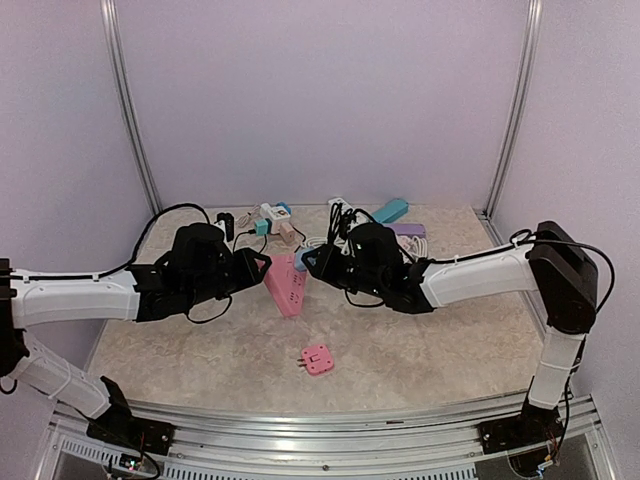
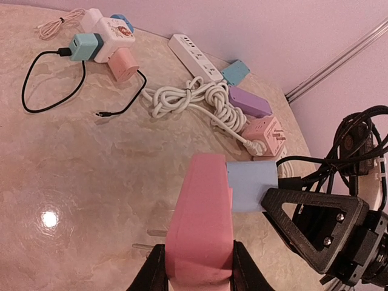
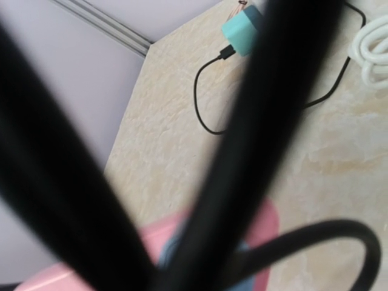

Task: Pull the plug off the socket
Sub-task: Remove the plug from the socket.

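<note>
Only the white cube adapter (image 2: 114,29) carries any print, too small to read. Both arms reach inward and meet over the middle of the table (image 1: 430,345). The left gripper (image 2: 197,267) clamps the pink socket (image 2: 200,224), the blue plug (image 2: 251,185) seated in its side. The right gripper (image 1: 312,262) is at the plug; whether it grips is unclear.

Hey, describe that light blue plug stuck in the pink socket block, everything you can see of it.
The light blue plug is a smooth, boxy, plastic-looking block with rounded corners. It sits flush against one side of the pink socket block, so its prongs are hidden. The left pincer clamps the socket block, and the plug juts out sideways from it. A black finger of the right pincer meets the plug's outer end; whether that pincer grips it cannot be told.
</note>
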Controlling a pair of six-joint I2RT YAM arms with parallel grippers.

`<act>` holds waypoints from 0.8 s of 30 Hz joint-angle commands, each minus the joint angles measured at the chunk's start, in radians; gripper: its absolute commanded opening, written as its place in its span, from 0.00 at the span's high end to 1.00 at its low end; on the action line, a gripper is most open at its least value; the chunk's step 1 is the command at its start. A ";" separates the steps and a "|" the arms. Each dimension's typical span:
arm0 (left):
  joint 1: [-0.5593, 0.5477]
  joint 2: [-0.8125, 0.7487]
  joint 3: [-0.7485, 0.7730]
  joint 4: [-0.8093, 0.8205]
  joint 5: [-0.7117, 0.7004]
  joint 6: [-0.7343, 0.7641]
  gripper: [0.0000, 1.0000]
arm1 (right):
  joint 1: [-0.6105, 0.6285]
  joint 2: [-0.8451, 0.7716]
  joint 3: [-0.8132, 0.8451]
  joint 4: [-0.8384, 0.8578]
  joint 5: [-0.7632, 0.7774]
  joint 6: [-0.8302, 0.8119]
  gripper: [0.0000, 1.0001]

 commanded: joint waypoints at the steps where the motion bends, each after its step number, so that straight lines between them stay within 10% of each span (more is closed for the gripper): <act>1: -0.036 0.005 0.050 0.080 0.065 0.021 0.75 | -0.017 0.037 0.034 -0.017 0.019 0.009 0.67; 10: -0.048 0.028 0.064 0.076 0.079 0.025 0.70 | -0.020 0.033 0.022 0.002 0.020 0.028 0.98; 21: -0.004 -0.028 0.025 -0.009 0.148 0.031 0.03 | -0.028 -0.065 -0.086 0.089 0.073 0.013 1.00; 24: 0.021 -0.057 0.009 -0.050 0.170 0.043 0.01 | -0.029 -0.084 -0.108 0.105 0.083 -0.017 1.00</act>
